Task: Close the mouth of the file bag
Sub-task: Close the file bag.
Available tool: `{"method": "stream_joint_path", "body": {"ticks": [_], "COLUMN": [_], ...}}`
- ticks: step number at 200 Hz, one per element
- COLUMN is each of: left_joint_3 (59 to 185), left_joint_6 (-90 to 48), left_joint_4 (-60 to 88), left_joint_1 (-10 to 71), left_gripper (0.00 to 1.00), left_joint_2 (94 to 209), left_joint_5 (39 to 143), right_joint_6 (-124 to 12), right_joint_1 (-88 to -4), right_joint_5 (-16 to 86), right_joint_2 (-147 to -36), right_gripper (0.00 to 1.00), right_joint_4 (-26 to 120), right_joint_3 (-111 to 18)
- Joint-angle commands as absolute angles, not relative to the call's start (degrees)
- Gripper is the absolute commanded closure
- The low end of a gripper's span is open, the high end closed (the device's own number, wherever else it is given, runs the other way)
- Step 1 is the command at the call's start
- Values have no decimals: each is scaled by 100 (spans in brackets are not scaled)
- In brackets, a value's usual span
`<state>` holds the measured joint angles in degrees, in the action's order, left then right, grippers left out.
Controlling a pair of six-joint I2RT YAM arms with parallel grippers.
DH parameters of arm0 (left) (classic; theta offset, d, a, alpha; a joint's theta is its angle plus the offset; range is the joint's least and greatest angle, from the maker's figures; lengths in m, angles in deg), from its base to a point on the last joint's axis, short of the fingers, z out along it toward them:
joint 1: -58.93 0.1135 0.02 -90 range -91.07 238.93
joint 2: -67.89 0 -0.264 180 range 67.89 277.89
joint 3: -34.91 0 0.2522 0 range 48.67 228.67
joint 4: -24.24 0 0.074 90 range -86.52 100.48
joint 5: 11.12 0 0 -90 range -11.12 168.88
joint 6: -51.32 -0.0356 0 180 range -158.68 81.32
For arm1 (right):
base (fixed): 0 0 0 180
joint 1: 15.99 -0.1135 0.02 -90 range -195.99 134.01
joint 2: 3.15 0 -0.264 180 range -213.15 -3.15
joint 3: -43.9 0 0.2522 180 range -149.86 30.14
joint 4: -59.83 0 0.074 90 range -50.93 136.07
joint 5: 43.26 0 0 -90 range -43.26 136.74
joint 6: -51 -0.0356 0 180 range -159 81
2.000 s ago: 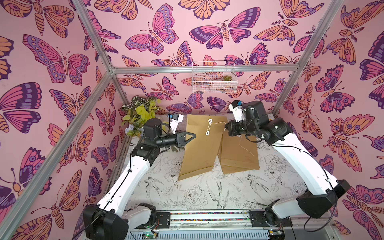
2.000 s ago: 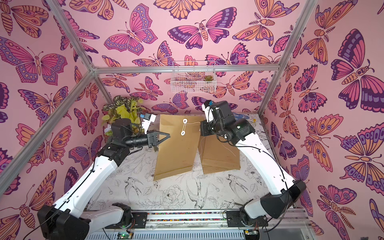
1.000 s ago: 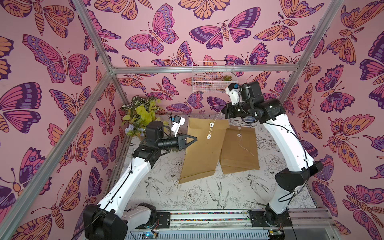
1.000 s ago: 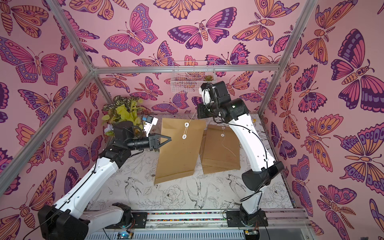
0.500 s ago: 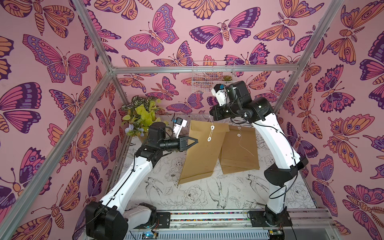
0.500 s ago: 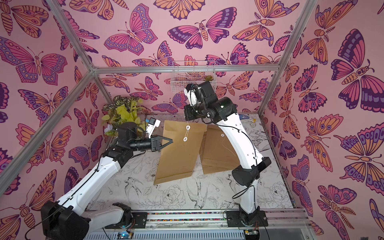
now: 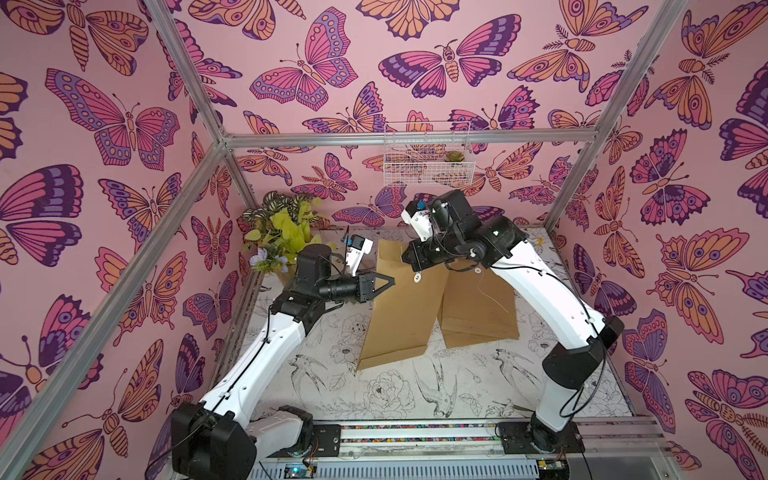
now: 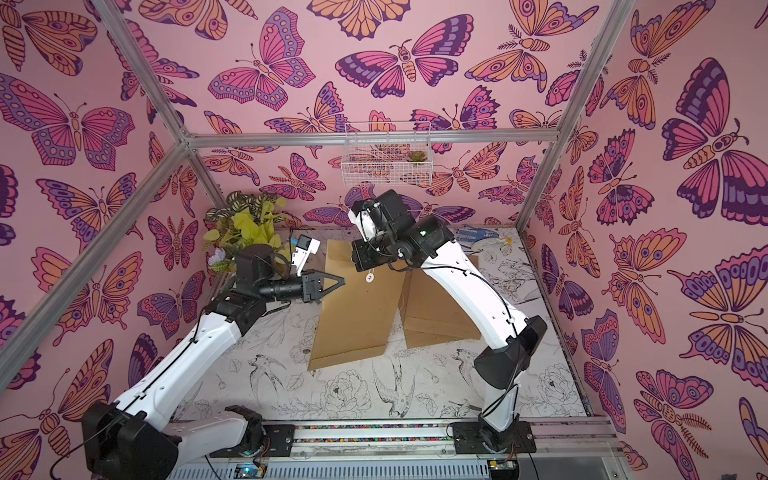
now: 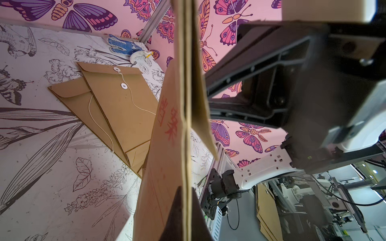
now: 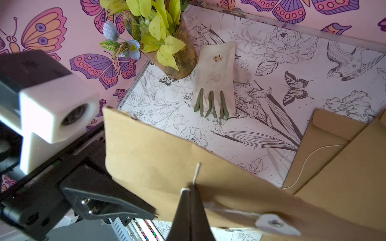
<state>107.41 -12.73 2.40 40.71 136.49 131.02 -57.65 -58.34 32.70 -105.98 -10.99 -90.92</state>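
The brown file bag hangs tilted above the table, its lower edge near the surface. My left gripper is shut on the bag's left edge, seen edge-on in the left wrist view. At the bag's top, my right gripper is shut on the thin white string. A white round fastener disc shows on the flap just beside it. The flap stands a little away from the bag's body.
More file bags lie flat at the right, one with a loose string. A potted plant stands back left, with a pale glove beside it. A blue glove lies back right. A wire basket hangs on the back wall.
My right arm has swung left across the top of the bag, keeping its hold on the string. The left gripper has dipped slightly with the bag.
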Motion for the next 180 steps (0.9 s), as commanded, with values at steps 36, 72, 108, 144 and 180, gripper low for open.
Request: {"method": "stream_joint_path", "body": {"ticks": [36,72,108,144,180], "left_joint_3": [10992,11013,11026,11032,11101], "left_joint_6": [-1271,-1249,-1231,-1223,-1205], "left_joint_4": [380,377,379,371,379], "left_joint_1": [4171,4179,4179,4179,4179], "left_gripper": [100,100,100,100,100], "left_joint_2": [13636,13677,13697,13644,13649], "left_joint_5": [13109,13100,13117,13100,13069], "right_joint_6": [-6047,-6218,-6413,-6361,-6484], "right_joint_1": [-5748,-5488,-5431,-5440,-5440], "right_joint_5": [2837,2921,3121,3351,3495], "right_joint_2": [-9505,-8860,-8665,-8663,-8563], "right_gripper": [100,100,100,100,100], "right_joint_4": [-316,177,554,442,576], "right_joint_3": [-7798,-7016,-6612,-6554,-6084]}}
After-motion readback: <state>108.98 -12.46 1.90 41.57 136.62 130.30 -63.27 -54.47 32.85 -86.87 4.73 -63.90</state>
